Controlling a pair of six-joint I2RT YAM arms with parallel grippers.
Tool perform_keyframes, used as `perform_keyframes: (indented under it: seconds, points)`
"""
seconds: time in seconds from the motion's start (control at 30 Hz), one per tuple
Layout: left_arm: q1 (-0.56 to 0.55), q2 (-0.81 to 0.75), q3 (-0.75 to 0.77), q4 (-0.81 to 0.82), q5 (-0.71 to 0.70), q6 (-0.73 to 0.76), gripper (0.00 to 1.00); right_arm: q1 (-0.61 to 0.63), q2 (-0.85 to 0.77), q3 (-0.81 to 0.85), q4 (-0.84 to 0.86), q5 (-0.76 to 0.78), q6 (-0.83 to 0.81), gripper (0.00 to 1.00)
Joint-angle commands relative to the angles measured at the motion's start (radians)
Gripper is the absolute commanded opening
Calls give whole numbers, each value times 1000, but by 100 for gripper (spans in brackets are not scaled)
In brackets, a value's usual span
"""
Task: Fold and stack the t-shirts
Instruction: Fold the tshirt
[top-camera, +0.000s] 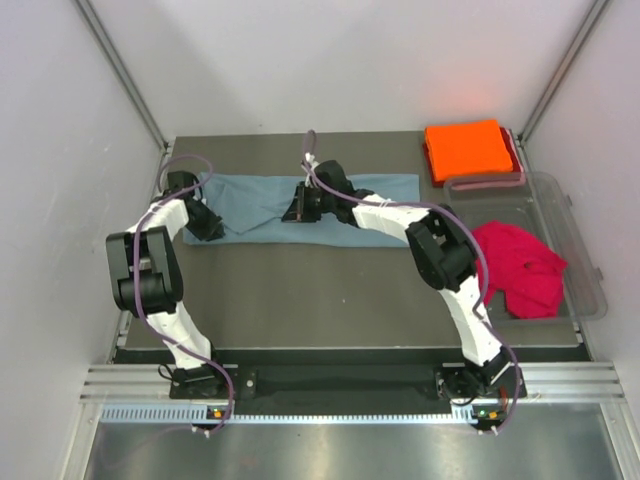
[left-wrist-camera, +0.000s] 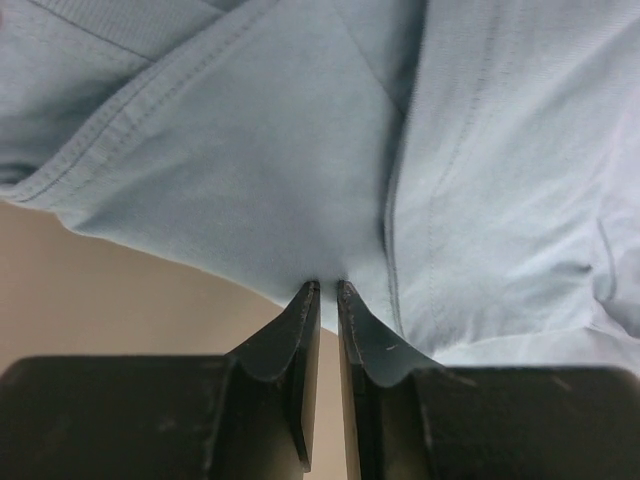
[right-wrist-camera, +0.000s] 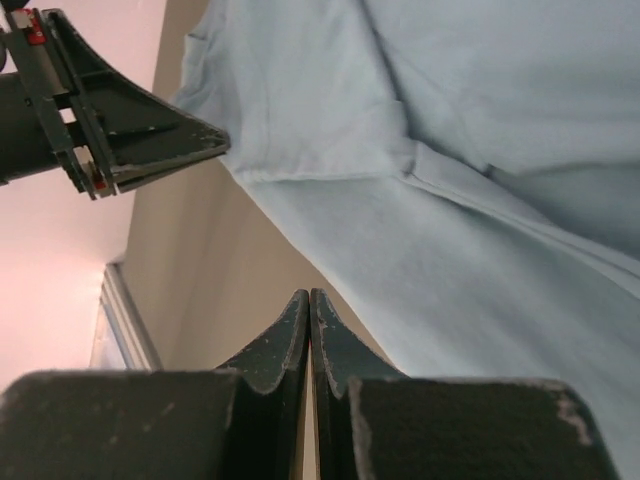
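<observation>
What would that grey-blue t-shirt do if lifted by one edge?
Probably droop limply: the grey-blue t-shirt lies in soft creases. Likely light, its fabric looking thin at the stitched hem. Pushed, it would probably bunch, being wrinkled already.

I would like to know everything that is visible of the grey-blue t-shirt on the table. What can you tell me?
The grey-blue t-shirt is soft, matte, cotton-like cloth with stitched hems and seams. It lies folded into a long, slightly wrinkled band across the far part of the table. The left claw is just over its left end. The right claw, shut, sits at one of its edges near the middle; whether it catches any cloth is unclear.
</observation>
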Motion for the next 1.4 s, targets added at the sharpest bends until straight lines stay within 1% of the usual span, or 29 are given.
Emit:
perform_keyframes:
  seconds: [0.0,0.17,0.23,0.3,0.4,0.5,0.6,0.67,0.7,0.73,0.83,0.87,0.93,0.97,1.03,1.07,1.2,1.37]
  points:
    - [-2,27,-13,44,-53,-5,18,22,63,85,103,-97,39,0]
    - [-8,56,-14,41,-87,-8,17,25,164,110,152,-159,98,0]
    - [-9,59,-19,33,-92,-8,16,23,175,94,91,-130,76,0]
    - [-12,58,-22,17,-165,-5,16,18,161,33,95,-99,63,0]
    - [-12,64,-13,-11,-226,-6,16,8,135,-16,103,-76,50,0]
    - [-12,62,19,-45,-236,-8,17,-1,112,-33,85,-62,38,0]
    - [-12,36,90,-76,-240,1,20,-3,71,-25,60,-54,11,0]
    - [-11,18,133,-99,-244,18,23,-1,36,-18,39,-50,4,0]
    - [-11,13,180,-124,-245,23,25,-5,23,-18,31,-51,1,0]
    - [-11,13,203,-138,-244,27,28,-5,11,-18,28,-54,0,1]
    - [-11,-10,239,-131,-170,53,32,-5,-46,-42,20,-45,-5,2]
    - [-11,-17,231,-117,-106,66,34,-5,-76,-53,22,-40,-6,2]
    - [-9,-48,184,-62,-29,76,38,-5,-105,-85,20,-33,1,4]
    - [-11,-57,161,-38,20,84,41,-5,-133,-96,19,-31,0,4]
    - [-11,-85,72,27,60,93,44,-6,-177,-130,13,-19,-6,7]
    - [-11,-93,72,44,60,96,45,-8,-193,-142,11,-11,-6,8]
    - [-12,-94,0,124,155,93,45,-15,-259,-209,2,24,-16,9]
    - [-12,-61,-16,112,140,92,45,-26,-297,-235,-6,29,-16,10]
